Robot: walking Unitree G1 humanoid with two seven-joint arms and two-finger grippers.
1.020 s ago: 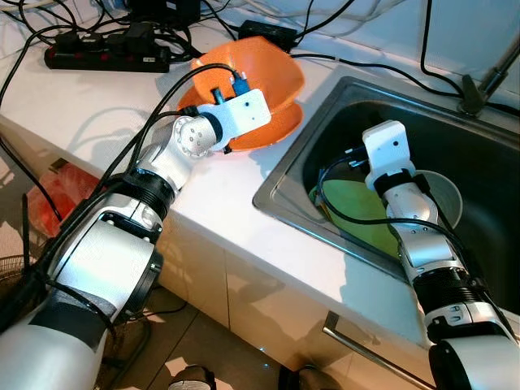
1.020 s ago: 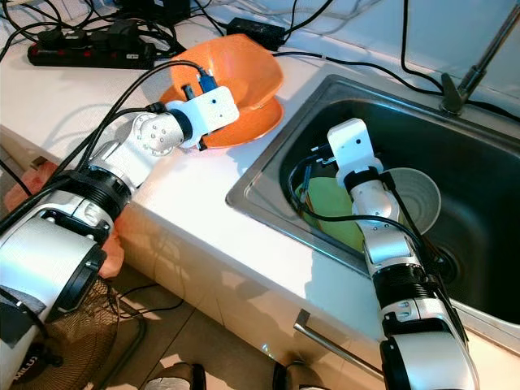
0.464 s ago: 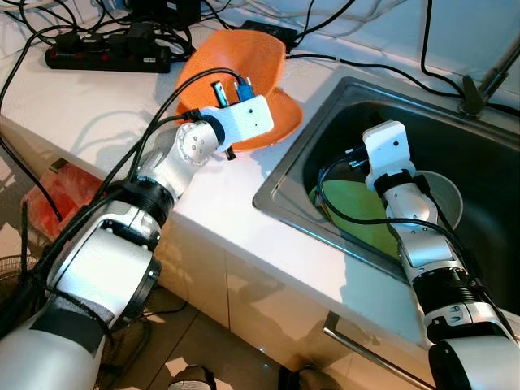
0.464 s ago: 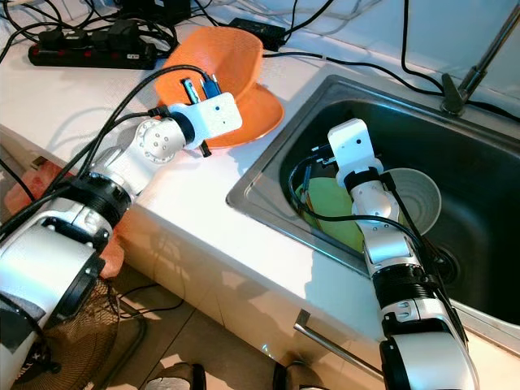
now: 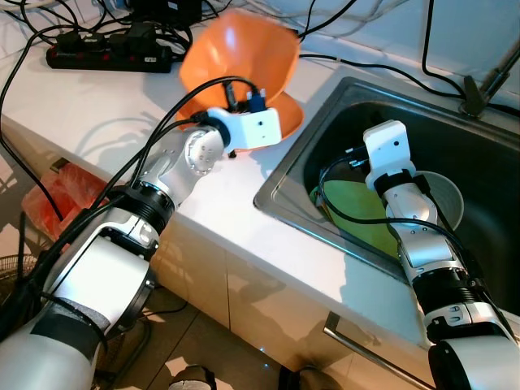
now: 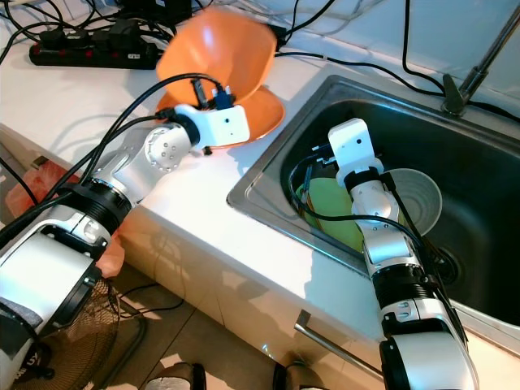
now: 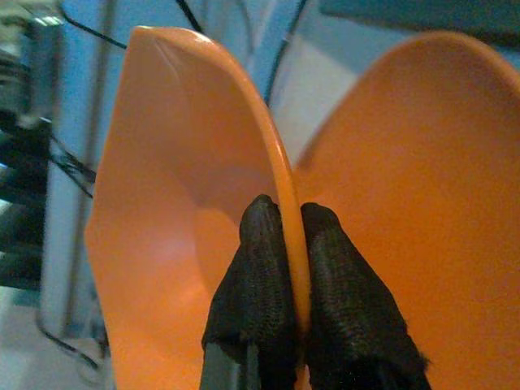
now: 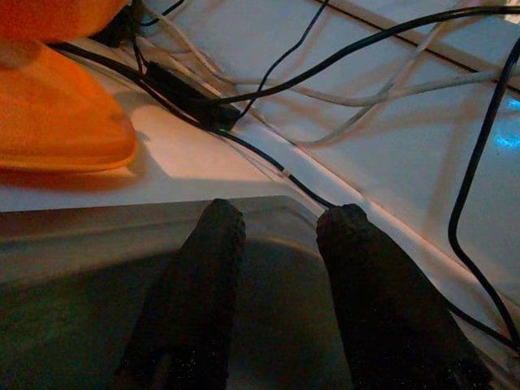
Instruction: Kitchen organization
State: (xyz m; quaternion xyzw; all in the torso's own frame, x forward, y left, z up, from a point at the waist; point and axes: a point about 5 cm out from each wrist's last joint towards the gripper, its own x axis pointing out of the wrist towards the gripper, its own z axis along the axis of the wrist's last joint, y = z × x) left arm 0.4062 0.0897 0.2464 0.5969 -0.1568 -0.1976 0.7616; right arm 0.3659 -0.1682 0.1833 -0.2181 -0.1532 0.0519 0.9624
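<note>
On the white countertop (image 5: 97, 106), at about ten o'clock from the sink (image 5: 455, 122), the left gripper (image 7: 280, 244) has its two black fingers (image 7: 256, 276) pinched on the thin rim of an orange bowl (image 5: 240, 49), one finger inside the rim and one outside. The bowl is lifted off the counter and tipped steeply, its hollow showing nothing inside where it can be seen. Directly beneath it, at six o'clock from the raised bowl, a second orange bowl (image 5: 284, 114) rests on the countertop just beside the sink's left edge; the wrist and cables hide most of its inside. At nine o'clock from the raised bowl a black power strip (image 5: 106, 55) lies among tangled black cables (image 5: 49, 24) along the back of the counter. The steel sink holds two dishes: a green plate (image 5: 357, 211) leaning against the wall at its seven o'clock side, and a pale grey bowl (image 5: 443, 195) at three o'clock from the plate, touching or overlapping it; the arm covers part of both. The right gripper (image 8: 280, 244) is over the sink above these dishes, its fingers spread apart with nothing between them, pointing toward the sink's far rim. The faucet's base (image 5: 473, 101) stands at the sink's far edge, around one o'clock.
</note>
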